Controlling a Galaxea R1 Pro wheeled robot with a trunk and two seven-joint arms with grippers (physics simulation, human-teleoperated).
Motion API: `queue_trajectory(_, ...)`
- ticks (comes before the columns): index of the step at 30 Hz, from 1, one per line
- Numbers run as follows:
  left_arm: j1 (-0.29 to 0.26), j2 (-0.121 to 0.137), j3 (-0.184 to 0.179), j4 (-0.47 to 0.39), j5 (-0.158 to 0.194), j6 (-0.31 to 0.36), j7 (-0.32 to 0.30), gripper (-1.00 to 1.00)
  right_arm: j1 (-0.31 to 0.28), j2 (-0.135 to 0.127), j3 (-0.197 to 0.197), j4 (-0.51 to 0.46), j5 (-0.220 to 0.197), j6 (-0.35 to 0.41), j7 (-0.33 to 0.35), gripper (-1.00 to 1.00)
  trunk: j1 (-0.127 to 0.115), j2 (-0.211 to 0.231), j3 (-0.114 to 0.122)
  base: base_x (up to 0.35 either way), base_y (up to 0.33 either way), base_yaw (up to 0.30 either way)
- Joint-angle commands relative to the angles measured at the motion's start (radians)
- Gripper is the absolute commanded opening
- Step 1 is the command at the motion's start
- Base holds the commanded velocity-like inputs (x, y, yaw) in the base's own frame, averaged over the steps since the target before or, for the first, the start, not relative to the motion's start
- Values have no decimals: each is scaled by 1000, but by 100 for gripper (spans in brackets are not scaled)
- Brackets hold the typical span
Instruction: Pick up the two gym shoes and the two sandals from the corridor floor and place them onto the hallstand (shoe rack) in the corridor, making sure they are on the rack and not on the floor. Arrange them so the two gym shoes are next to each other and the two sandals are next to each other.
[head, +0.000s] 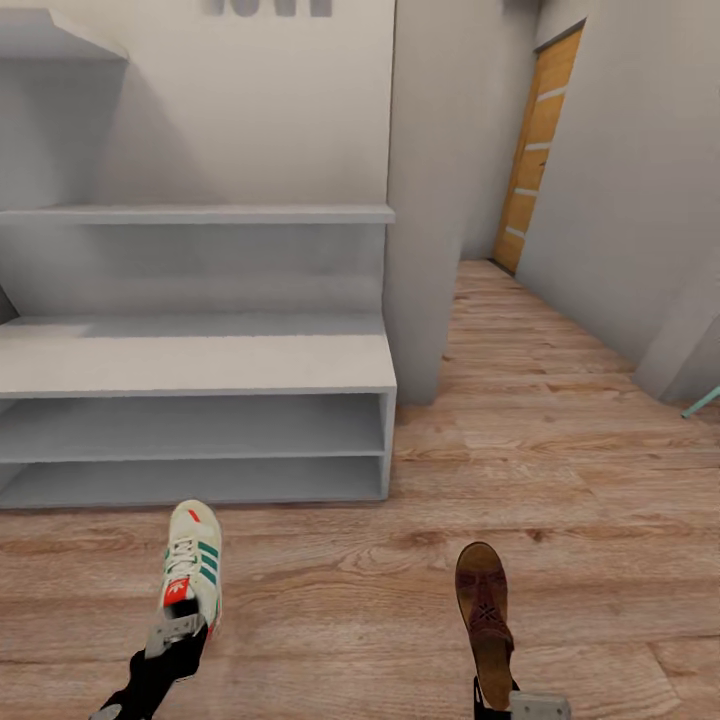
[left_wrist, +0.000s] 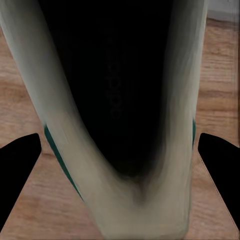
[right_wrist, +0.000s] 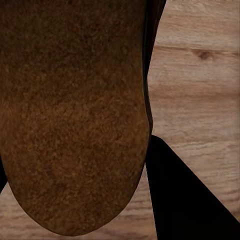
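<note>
With the left gripper (head: 178, 632) clamped on 1 sneaker's (head: 192, 562) heel and the right gripper (head: 500, 700) on 1 sandal's (head: 484, 615), both shoes point lengthwise toward the shoe rack (head: 200, 365) straight ahead.

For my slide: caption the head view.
Left gripper at a gym shoe, right gripper at a sandal, before the hallstand.
</note>
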Motion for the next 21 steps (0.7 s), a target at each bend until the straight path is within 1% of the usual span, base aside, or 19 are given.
queue_trajectory(1, -9, 0, 3, 1, 6, 7, -9, -100, -1, 0, 3, 1, 5, -1, -8, -100, 0, 0, -1, 0, 0, -6)
queue_trajectory(2, -27, 0, 3, 1, -5, 19, -10, -100, -1, -1, 3, 1, 5, -1, -8, -100, 0, 0, -1, 0, 0, -4)
queue_trajectory(3, -152, -3, -12, 2, -120, 227, -20, -100, -1, -3, 1, 3, 5, 4, -5, -100, 0, 0, -1, 0, 0, 0)
queue_trajectory(4, -171, -2, -14, 2, -124, 251, -33, -100, -1, -4, -1, 1, 4, 4, -5, -100, 0, 0, -1, 0, 0, 0)
queue_trajectory(5, -231, -2, -50, 5, -151, 368, -96, -100, -1, -11, -64, -16, 3, 4, -6, -100, 0, 0, -1, 0, 0, 0)
queue_trajectory(8, -298, -8, -86, 11, -171, 479, -121, -100, -1, -13, -158, -59, 2, 6, -3, -100, 0, 0, -1, 0, 0, 0)
queue_trajectory(9, -310, -9, -89, 12, -172, 493, -122, -100, -1, -13, -170, -64, 2, 6, -3, -100, 0, 0, -1, 0, 0, 0)
queue_trajectory(11, -358, -14, -98, 14, -174, 537, -126, -100, -1, -15, -202, -77, 2, 7, 0, -100, 0, 0, -1, 0, 0, 0)
queue_trajectory(13, -381, -15, -100, 16, -174, 556, -127, -100, -1, -15, -210, -80, 3, 7, 4, -100, 0, 0, -1, 0, 0, 0)
queue_trajectory(14, -404, -18, -101, 18, -174, 576, -127, -100, -1, -15, -215, -83, 3, 7, 9, -100, 0, 0, -1, 0, 0, 0)
queue_trajectory(17, -443, -24, -102, 19, -176, 613, -126, -100, -1, -15, -220, -88, 4, 7, 17, -100, 0, 0, -1, 0, 0, 0)
queue_trajectory(21, -468, -27, -104, 15, -177, 635, -123, -100, -1, -15, -221, -111, 4, 7, 21, -100, 0, 0, -1, 0, 0, 0)
